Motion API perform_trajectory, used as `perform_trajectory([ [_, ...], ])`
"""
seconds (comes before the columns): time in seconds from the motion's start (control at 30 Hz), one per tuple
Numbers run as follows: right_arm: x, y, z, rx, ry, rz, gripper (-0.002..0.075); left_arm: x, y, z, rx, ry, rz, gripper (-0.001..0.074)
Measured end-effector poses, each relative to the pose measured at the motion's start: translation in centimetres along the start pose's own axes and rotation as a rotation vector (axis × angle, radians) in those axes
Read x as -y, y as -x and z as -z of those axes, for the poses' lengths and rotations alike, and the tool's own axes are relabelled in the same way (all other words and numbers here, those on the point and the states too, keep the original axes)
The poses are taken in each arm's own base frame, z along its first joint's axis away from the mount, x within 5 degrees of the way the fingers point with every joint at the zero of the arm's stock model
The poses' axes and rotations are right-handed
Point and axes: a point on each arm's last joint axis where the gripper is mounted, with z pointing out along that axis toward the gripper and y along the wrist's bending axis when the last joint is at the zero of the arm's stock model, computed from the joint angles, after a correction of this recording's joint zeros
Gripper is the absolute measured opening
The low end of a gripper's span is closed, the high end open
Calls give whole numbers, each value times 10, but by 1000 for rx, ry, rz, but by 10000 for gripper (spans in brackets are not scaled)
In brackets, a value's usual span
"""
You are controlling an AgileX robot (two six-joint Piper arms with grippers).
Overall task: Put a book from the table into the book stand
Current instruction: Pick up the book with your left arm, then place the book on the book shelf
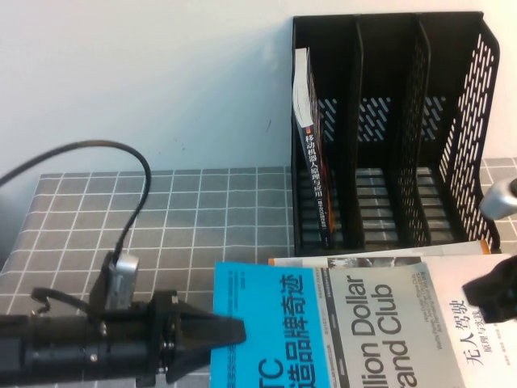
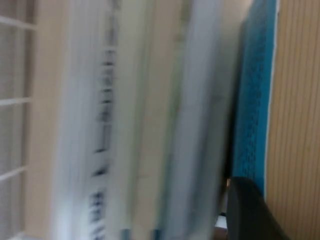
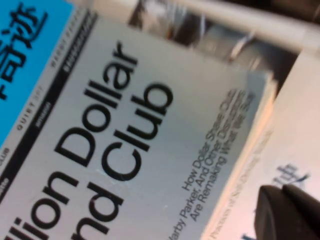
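The book [image 1: 323, 331], half bright blue and half pale grey with "Dollar Club", lies flat on top of a pile at the front of the table [image 1: 202, 210]. My left gripper [image 1: 236, 330] is low at the book's left edge, its tip over the blue cover. The left wrist view is a blur of page edges and a blue cover strip [image 2: 252, 100]. My right gripper [image 1: 491, 295] is shut and empty, above a white book [image 1: 485, 343] beside the grey cover [image 3: 130, 140]. The black book stand [image 1: 388, 129] stands at the back right.
A thin black-spined book [image 1: 311, 153] leans in the stand's left compartment; the other two compartments hold nothing. An orange-edged white book [image 1: 363, 260] sticks out from under the pile. A black cable [image 1: 137, 162] arcs over the left of the table.
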Motion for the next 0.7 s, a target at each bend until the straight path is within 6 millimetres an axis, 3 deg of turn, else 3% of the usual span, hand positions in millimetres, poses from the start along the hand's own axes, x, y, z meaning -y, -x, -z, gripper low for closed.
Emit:
perform_trajectory([
  [0.2,-13,1,46,167,-41,84,-3,66,6,18,62,-54,-145,188],
  [0.33,-20,-3,64,229,-45,105,-3,118,15,34,158,-60,-273,188],
  [0.53,-22,-4,69,248,-46,112,-3,191,44,55,408,-78,-413,188],
  [0.7,-22,-2,70,273,-39,96,-3,241,53,54,491,-50,-576,188],
])
